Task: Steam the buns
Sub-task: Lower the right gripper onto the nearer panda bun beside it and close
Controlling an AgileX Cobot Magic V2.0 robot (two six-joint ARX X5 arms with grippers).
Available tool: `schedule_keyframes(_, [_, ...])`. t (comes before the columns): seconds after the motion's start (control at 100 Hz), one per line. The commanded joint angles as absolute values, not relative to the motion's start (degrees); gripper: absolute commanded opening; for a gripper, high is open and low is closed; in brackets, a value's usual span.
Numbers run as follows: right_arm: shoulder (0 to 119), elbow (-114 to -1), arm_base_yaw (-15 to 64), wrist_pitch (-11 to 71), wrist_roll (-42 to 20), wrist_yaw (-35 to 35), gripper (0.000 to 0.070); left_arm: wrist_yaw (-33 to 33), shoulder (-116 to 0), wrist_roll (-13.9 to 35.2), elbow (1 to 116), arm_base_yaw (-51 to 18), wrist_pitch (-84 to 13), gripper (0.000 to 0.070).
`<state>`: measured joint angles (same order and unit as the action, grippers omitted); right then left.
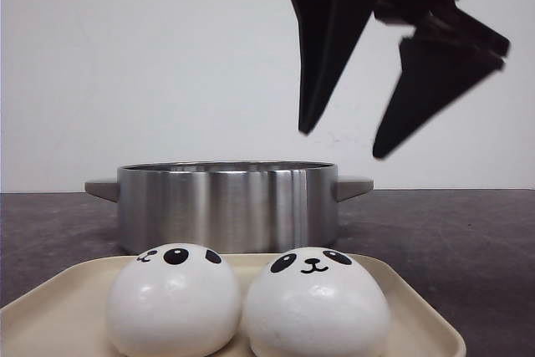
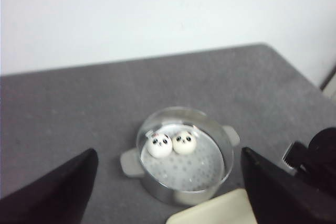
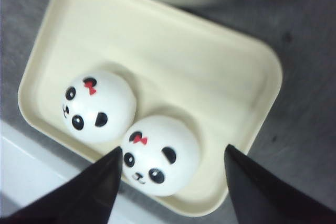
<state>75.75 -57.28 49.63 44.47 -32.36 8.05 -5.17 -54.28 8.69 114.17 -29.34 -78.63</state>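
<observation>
Halfway through the steaming job: nearest us, two panda-faced buns (image 1: 173,298) (image 1: 316,305) wait side by side, touching, on the cream tray (image 1: 50,317) at the front of the grey desk (image 1: 468,248). Just behind the tray we see the steel steamer pot (image 1: 227,205), and the left wrist view shows two more buns (image 2: 159,145) (image 2: 184,142) already sitting together on its perforated floor. Above and to the right of the pot, our right hand (image 1: 341,145) hangs with fingers spread and empty, its camera looking straight down on the tray pair. The left hand (image 2: 168,203) is likewise spread, holding nothing, well back from the pot. We judge two buns are moved and two are left, with no lid in sight.
</observation>
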Motion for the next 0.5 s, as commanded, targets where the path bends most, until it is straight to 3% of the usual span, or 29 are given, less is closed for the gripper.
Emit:
schedule_keyframes(0.0, [76.40, -57.25, 50.59, 43.11, -35.75, 10.02, 0.0393, -6.48, -53.89, 7.97, 115.42, -29.69, -78.26, 0.0512])
schedule_keyframes(0.27, [76.40, -57.06, 54.04, 44.23, -37.32, 13.54, 0.0391, -9.43, -51.92, 7.97, 115.42, -29.69, -79.31, 0.0512])
schedule_keyframes(0.49, [79.07, -56.93, 57.80, 47.11, -38.17, 10.11, 0.0390, -9.43, -51.99, 7.97, 114.65, -29.69, -79.70, 0.0512])
